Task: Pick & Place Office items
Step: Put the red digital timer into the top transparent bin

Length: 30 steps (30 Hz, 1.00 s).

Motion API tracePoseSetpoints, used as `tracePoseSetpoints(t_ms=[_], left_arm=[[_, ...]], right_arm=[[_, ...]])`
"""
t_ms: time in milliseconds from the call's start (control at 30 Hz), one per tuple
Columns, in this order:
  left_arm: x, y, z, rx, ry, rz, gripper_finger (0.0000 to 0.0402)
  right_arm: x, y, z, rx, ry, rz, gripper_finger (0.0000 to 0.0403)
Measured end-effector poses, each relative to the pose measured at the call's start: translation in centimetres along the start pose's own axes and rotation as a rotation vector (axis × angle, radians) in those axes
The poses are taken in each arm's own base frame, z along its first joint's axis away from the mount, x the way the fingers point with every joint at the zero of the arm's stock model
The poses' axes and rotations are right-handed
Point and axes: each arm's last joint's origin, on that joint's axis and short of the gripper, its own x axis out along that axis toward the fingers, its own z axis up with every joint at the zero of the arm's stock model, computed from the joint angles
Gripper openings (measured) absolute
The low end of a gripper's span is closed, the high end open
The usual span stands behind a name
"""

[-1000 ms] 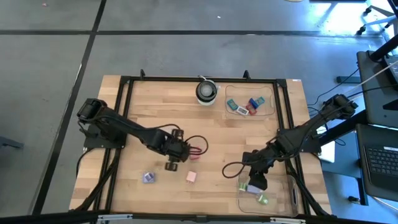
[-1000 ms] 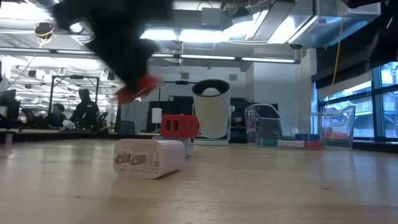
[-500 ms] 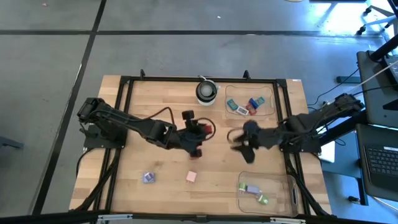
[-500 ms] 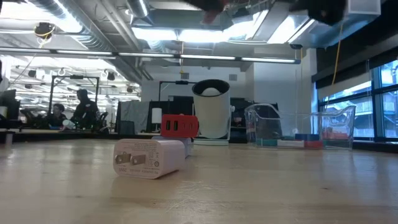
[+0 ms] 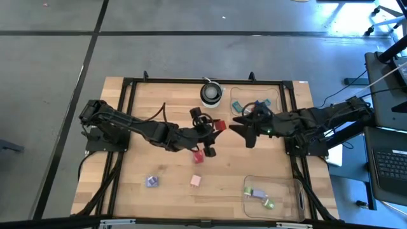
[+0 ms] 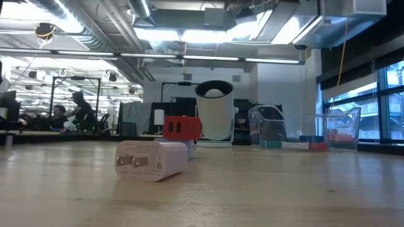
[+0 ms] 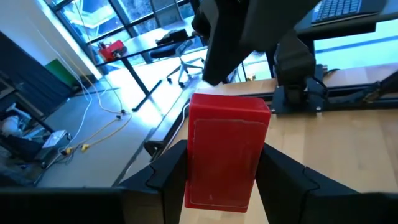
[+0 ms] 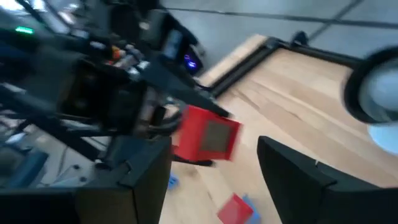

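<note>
Red block (image 7: 225,149) clamped in the left gripper (image 5: 212,126) above mid-table, right gripper (image 5: 240,125) facing it, fingers apparently spread wide and empty.

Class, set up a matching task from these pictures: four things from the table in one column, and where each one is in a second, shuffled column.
Things:
1. red rectangular block
2. small green pieces
3. pink square block
4. round white-and-black object

Places:
A. in the clear plastic tray at the table's near right
B. at the far edge of the wooden table
C. clamped in the left gripper, above the table
D. lying loose on the bare wood

Pairs: 1-C, 2-A, 3-D, 4-B
</note>
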Motion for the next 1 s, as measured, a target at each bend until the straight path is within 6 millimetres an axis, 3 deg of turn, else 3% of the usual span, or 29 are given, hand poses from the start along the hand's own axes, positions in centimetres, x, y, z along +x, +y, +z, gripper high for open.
tracePoseSetpoints(t_ms=[300, 600, 800, 1000], left_arm=[[0.6, 0.7, 0.2, -0.026, -0.013, 0.018, 0.0158], [1.5, 1.6, 0.0, -0.032, -0.005, 0.006, 0.0158], [1.5, 1.6, 0.0, -0.032, -0.007, -0.011, 0.0160], [1.5, 1.6, 0.0, -0.030, -0.004, -0.003, 0.0161]], right_arm=[[1.5, 0.2, 0.2, -0.071, -0.044, -0.011, 0.0293], [4.3, -0.4, -0.2, -0.142, -0.036, -0.060, 0.0300], [4.7, -0.7, -0.1, -0.145, -0.038, -0.077, 0.0261], [4.7, -0.7, -0.1, -0.132, -0.039, -0.073, 0.0176]])
